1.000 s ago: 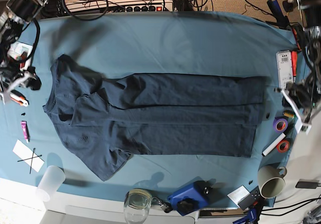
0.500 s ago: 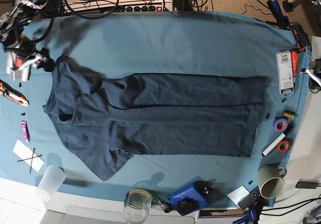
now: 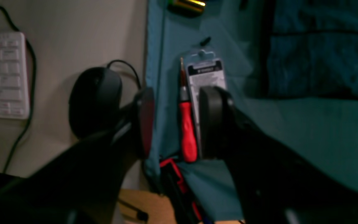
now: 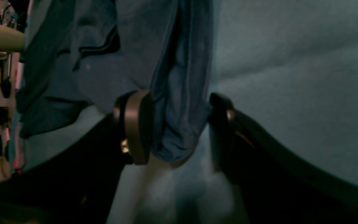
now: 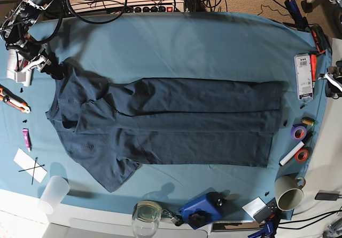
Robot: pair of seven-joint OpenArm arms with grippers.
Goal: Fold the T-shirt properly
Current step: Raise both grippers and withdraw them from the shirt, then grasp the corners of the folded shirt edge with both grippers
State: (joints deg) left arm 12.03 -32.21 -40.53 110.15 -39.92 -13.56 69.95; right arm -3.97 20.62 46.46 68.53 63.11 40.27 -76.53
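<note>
The dark navy T-shirt lies flat on the teal tablecloth, collar end at the left, its sides folded in lengthwise. My right gripper is at the shirt's upper-left sleeve. In the right wrist view it is open, with a fold of the sleeve between its fingers. My left gripper is at the table's right edge, away from the shirt. In the left wrist view it is open and empty above a red screwdriver, and the shirt's hem shows at the upper right.
A packaged tool, tape rolls, a marker and a mug line the right edge. A plastic cup, a glass and a blue device stand along the front. A utility knife lies at the left. A mouse lies off the cloth.
My right gripper moved down and to the right, from the table's left edge onto the shirt's sleeve. My left gripper rose from beside the tape rolls to the right edge. The shirt has not moved.
</note>
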